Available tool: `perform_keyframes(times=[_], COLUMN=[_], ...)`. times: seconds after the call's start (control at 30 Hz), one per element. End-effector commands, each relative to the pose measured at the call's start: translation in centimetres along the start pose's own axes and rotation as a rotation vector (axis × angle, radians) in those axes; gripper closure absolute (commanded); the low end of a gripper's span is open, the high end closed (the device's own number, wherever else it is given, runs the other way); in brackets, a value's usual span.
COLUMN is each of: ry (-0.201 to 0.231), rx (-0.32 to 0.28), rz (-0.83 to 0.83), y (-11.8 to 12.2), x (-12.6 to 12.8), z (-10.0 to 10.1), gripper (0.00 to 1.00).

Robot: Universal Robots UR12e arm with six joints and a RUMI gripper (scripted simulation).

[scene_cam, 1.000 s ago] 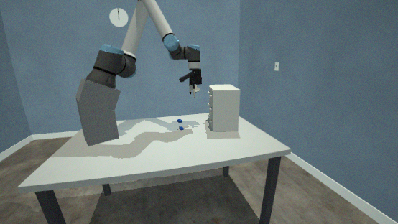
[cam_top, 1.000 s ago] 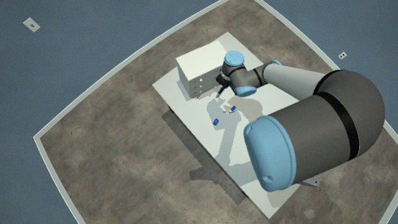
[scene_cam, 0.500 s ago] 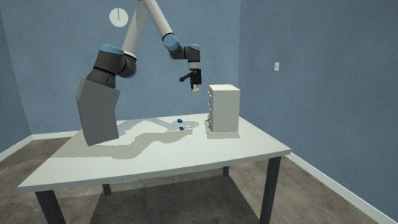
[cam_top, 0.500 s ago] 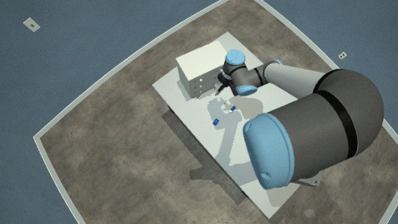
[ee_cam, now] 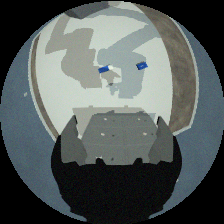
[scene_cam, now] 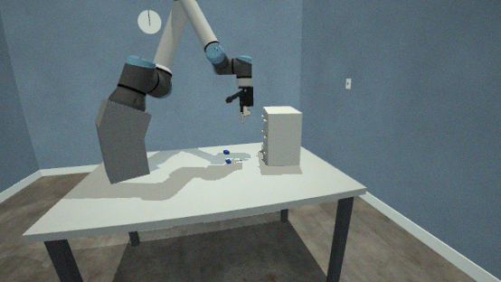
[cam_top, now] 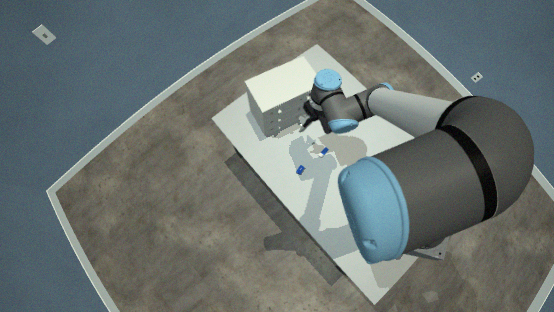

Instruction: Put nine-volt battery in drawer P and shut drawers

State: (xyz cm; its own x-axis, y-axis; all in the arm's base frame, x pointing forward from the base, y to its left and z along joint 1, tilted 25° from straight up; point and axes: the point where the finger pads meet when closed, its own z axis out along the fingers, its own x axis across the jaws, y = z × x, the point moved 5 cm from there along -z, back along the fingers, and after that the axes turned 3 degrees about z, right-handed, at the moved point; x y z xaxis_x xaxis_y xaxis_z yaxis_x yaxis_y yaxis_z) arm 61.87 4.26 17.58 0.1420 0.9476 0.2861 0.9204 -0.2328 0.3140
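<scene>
the chest [cam_top: 280,82] [scene_cam: 285,137] [ee_cam: 120,140] stands upright on the tabletop [cam_top: 245,142] [scene_cam: 203,208] [ee_cam: 55,95], with its knobbed front towards the side where the arm [cam_top: 410,107] [scene_cam: 169,42] is mounted. the arm reaches over from its grey base [scene_cam: 124,145], and its wrist bends down so that the fingers [cam_top: 304,127] [scene_cam: 241,117] hang in front of the chest, above the tabletop and apart from the small things lying there. the fingers are spread wide, with nothing held between them. in the wrist view the knobbed front shows in the space between the two.

out on the tabletop, in front of the chest, lie two small blue things. one blue piece [cam_top: 324,151] [scene_cam: 228,161] [ee_cam: 104,69] has a whitish bit [cam_top: 320,154] [ee_cam: 110,67] just beside it; the other blue block [cam_top: 300,170] [scene_cam: 226,152] [ee_cam: 142,65] lies apart from it. a tiny dark item [cam_top: 313,143] [ee_cam: 111,84] lies near the first, on the side towards the chest. the battery looks to be among these small things on the tabletop, though they are too small to say which one it is. the drawer letters are unreadable. the arm's shadow falls across the tabletop around the small things.

Hand [cam_top: 315,126] [scene_cam: 244,116] [ee_cam: 117,116] shifted slightly and turned; fingers now angled differently.
</scene>
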Motion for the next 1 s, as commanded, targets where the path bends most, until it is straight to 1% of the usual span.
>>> perform_keyframes(times=[0.0, 0.7, 0.97], ry=[0.000, 0.001, 0.002], rx=[-0.001, -0.018, -0.042], rz=[0.000, 0.000, 0.000], y=[0.05, 0.09, 0.14], x=[0.01, 0.00, 0.01], z=[-0.04, 0.11, 0.30], gripper=[0.00, 0.00, 0.00])
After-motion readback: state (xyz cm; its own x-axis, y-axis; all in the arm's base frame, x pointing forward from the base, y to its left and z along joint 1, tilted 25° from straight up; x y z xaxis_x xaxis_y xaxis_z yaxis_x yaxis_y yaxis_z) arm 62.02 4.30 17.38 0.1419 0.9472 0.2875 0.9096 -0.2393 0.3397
